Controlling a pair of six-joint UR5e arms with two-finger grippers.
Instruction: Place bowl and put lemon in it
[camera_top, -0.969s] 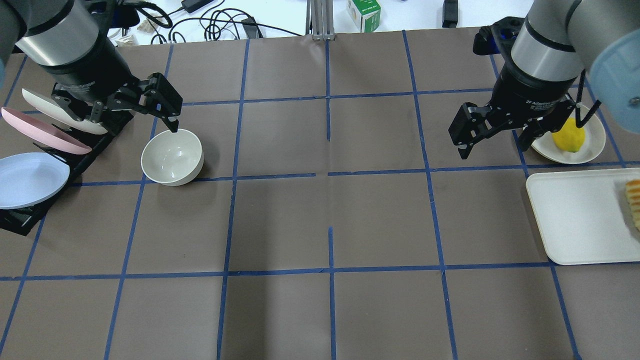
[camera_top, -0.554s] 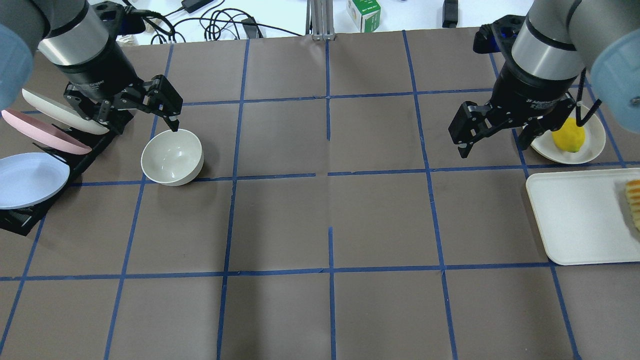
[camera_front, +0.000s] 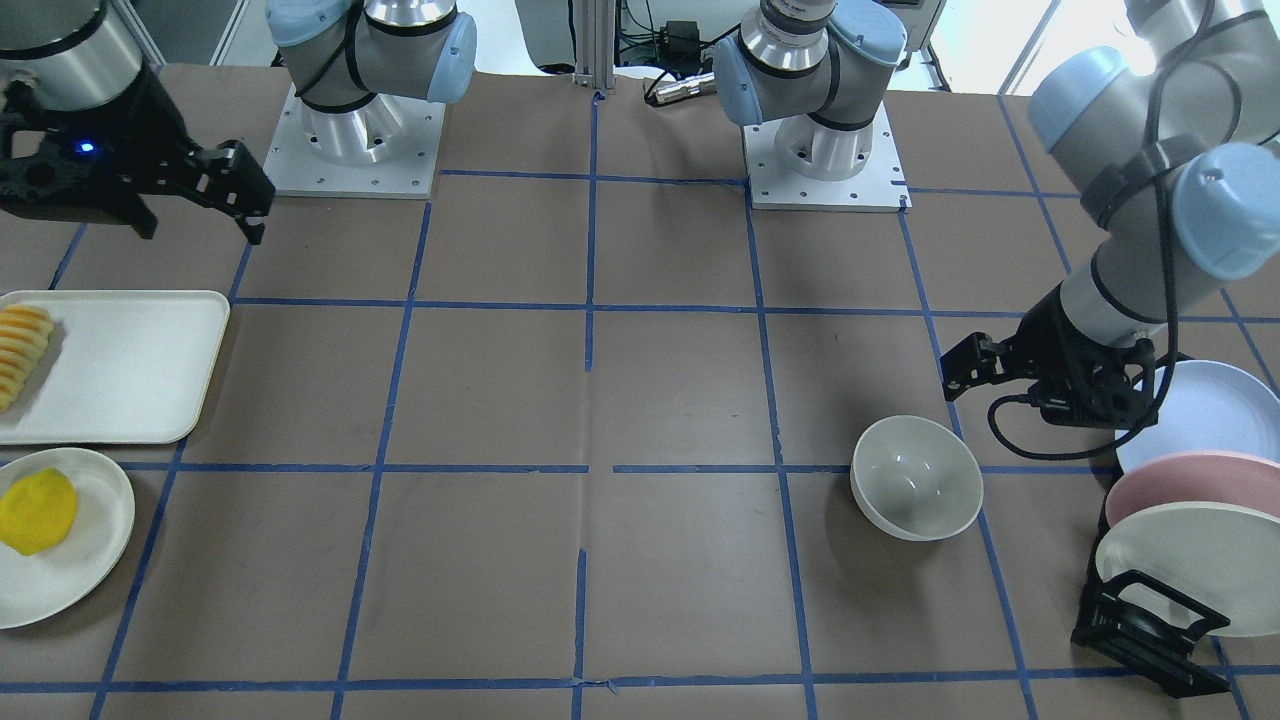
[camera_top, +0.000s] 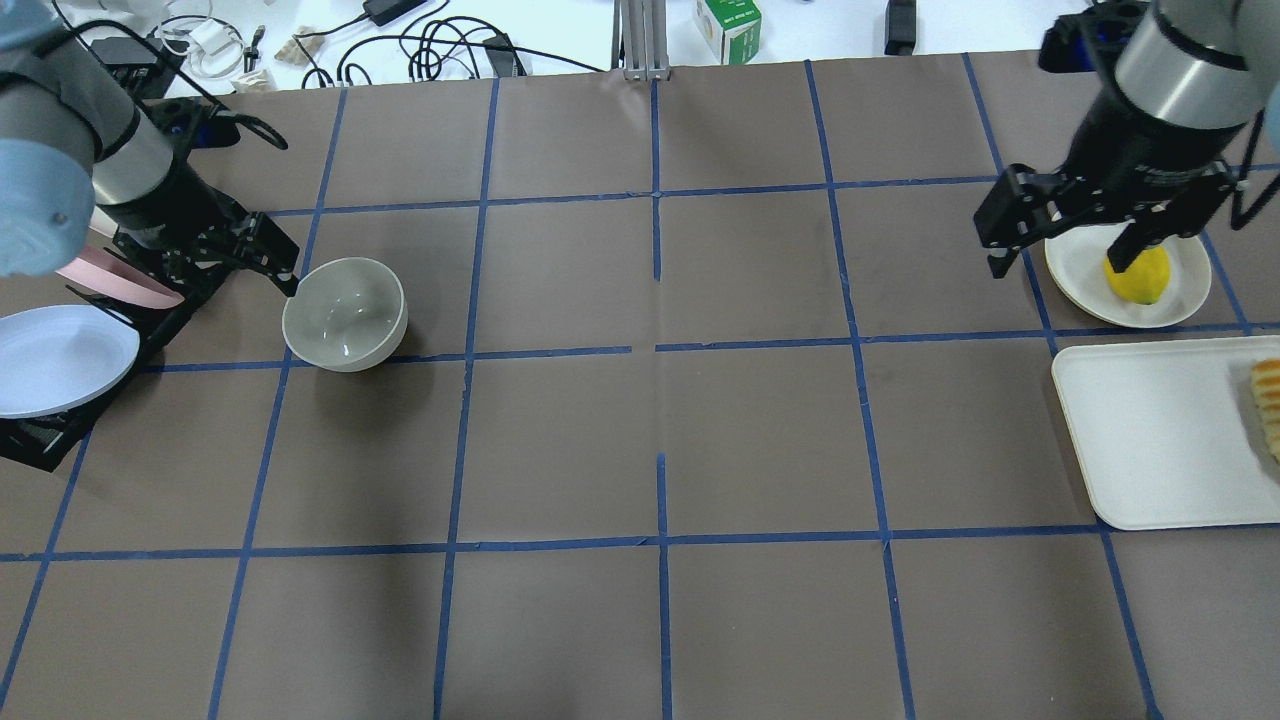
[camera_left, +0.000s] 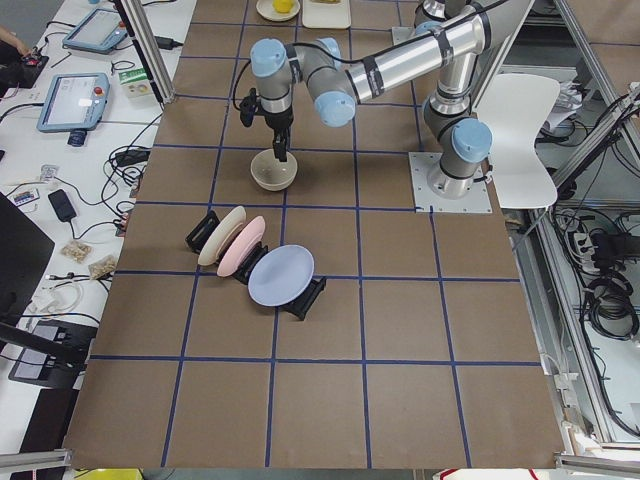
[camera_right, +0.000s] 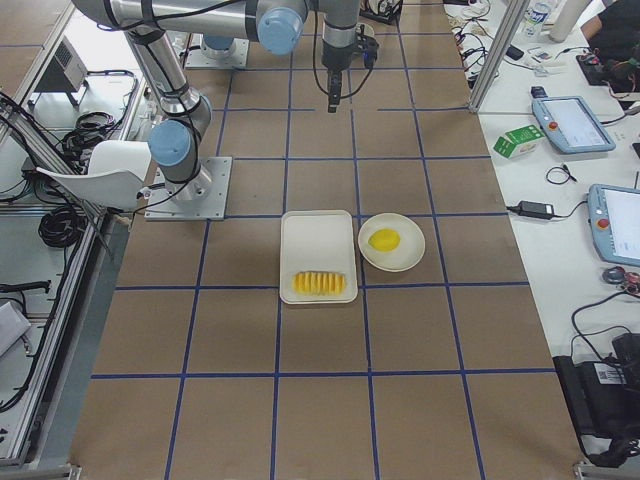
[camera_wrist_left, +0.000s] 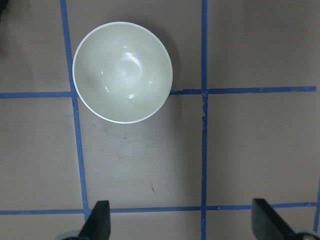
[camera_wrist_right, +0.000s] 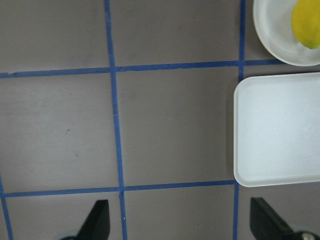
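Note:
The off-white bowl (camera_top: 345, 313) stands upright and empty on the brown table at the left; it also shows in the front view (camera_front: 916, 477) and the left wrist view (camera_wrist_left: 123, 71). My left gripper (camera_top: 215, 262) is open and empty, raised just left of the bowl, with one fingertip (camera_top: 291, 287) near the rim. The yellow lemon (camera_top: 1140, 278) lies on a small white plate (camera_top: 1075, 270) at the far right; it also shows in the front view (camera_front: 37, 510) and the right wrist view (camera_wrist_right: 306, 22). My right gripper (camera_top: 1060, 250) is open and empty, raised to the left of that plate.
A black rack beside the left gripper holds a blue plate (camera_top: 60, 355), a pink plate and a white plate. A white tray (camera_top: 1160, 440) with a ridged yellow-brown pastry lies in front of the lemon plate. Cables and a green carton (camera_top: 728, 28) lie past the table's far edge.
My left gripper has come down and to the left and turned. My right gripper has moved right. The bowl and lemon have not moved.

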